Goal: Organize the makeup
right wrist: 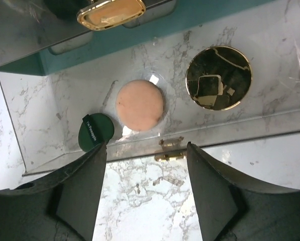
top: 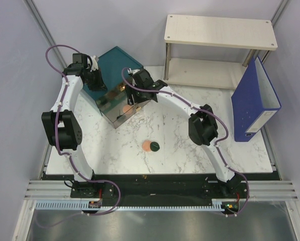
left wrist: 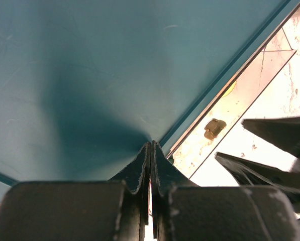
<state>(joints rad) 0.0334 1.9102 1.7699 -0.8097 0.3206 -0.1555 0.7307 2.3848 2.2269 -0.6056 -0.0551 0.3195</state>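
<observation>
A clear drawer (right wrist: 34, 150) is pulled out of the teal drawer box (top: 117, 68). In it lie a peach-pink disc (right wrist: 139, 104), a dark green compact (right wrist: 96, 132) and a round jar with a gold rim and a shiny lid (right wrist: 218, 78). My right gripper (right wrist: 145, 148) hangs open just above the drawer's front wall, around its gold handle (right wrist: 170, 149), with nothing between the fingers. My left gripper (left wrist: 151, 143) is shut, its tips against the teal box's top (left wrist: 89, 75). A second peach-pink disc (top: 147, 146) and a second green compact (top: 154, 146) lie touching on the table.
A big blue binder (top: 254, 100) stands at the right side of the table. A pale two-level shelf (top: 217, 47) stands at the back right. Another gold drawer knob (left wrist: 214, 128) shows below the teal box's edge. Grey walls close in the left and back.
</observation>
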